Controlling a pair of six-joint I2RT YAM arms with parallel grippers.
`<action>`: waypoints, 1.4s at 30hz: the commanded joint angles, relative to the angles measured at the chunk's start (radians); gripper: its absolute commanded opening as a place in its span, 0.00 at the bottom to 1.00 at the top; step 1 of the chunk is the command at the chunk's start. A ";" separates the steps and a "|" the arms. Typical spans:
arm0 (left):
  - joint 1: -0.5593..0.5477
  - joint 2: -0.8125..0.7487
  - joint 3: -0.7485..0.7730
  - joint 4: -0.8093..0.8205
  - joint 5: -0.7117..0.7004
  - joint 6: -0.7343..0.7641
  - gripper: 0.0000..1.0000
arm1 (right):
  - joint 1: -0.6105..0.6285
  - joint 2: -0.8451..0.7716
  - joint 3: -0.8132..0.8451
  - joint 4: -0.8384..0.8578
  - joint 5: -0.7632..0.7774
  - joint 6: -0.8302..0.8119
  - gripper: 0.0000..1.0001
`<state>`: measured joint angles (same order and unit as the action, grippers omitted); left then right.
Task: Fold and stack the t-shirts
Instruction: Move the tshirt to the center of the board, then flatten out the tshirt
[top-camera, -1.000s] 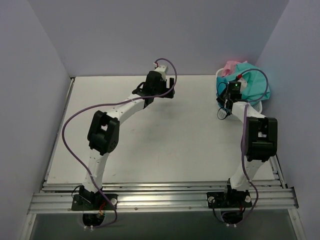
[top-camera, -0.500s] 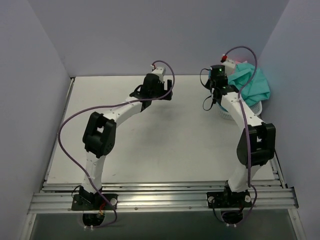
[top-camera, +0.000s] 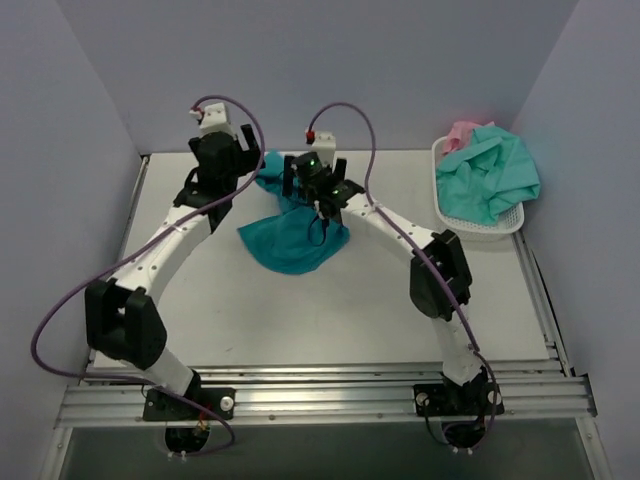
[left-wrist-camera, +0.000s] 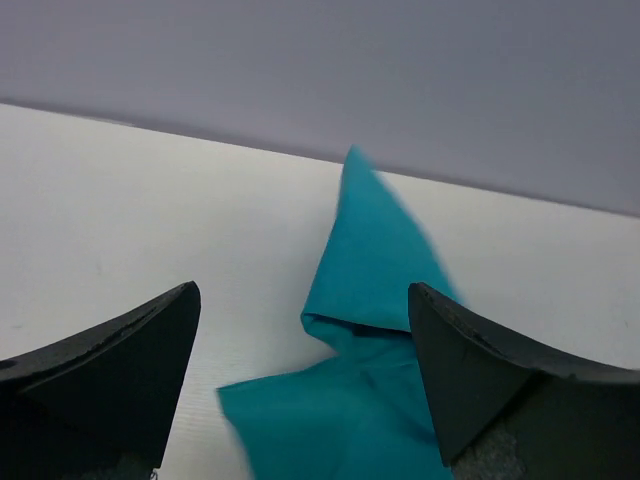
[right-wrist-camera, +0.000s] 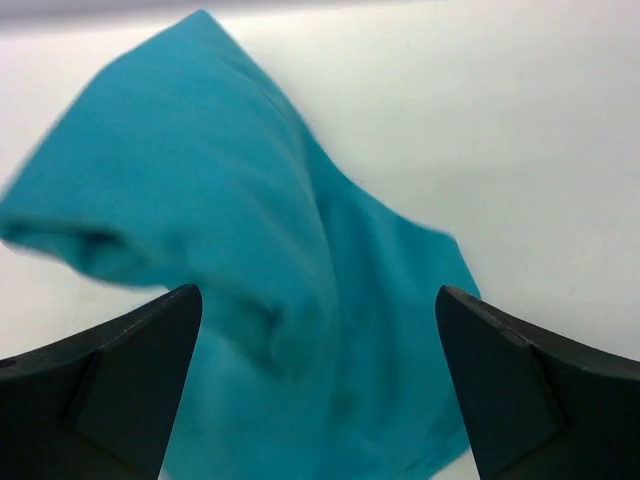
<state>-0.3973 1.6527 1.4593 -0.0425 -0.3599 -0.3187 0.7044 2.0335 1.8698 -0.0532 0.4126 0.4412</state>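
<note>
Teal t-shirt (top-camera: 292, 245) lies under the gaping right end effector (right-wrist-camera: 318, 292), beside the gaping left end effector (left-wrist-camera: 304, 288).

Overhead camera looks down over the table (top-camera: 380, 300) from behind; both wrist cameras closely face the same teal t-shirt (top-camera: 290, 245).

The deep teal-blue t-shirt (top-camera: 293, 240), not on the tabletop (top-camera: 200, 300) a second ago, now lies crumpled at its middle, toward the far edge. The right tool (right-wrist-camera: 318, 295), then shut over the basket (top-camera: 500, 225) in the far right corner, has swung left and opened wide above the shirt. It seems clear of the cloth, though blur leaves that unsure. The left tool (left-wrist-camera: 302, 295) has shifted left along the far edge.
</note>
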 joint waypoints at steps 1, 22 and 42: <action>0.046 -0.149 -0.072 0.009 -0.084 -0.083 0.94 | 0.026 0.117 -0.055 -0.128 0.024 0.057 1.00; 0.112 -0.004 -0.321 -0.062 -0.166 -0.526 0.93 | -0.084 -0.012 -0.309 -0.044 0.112 0.088 1.00; 0.198 -0.001 -0.570 -0.042 -0.214 -0.824 0.89 | -0.154 -0.122 -0.534 0.081 0.063 0.108 1.00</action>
<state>-0.2642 1.6638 0.9203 -0.1825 -0.6327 -1.0950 0.5560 1.9556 1.3502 0.0093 0.4717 0.5350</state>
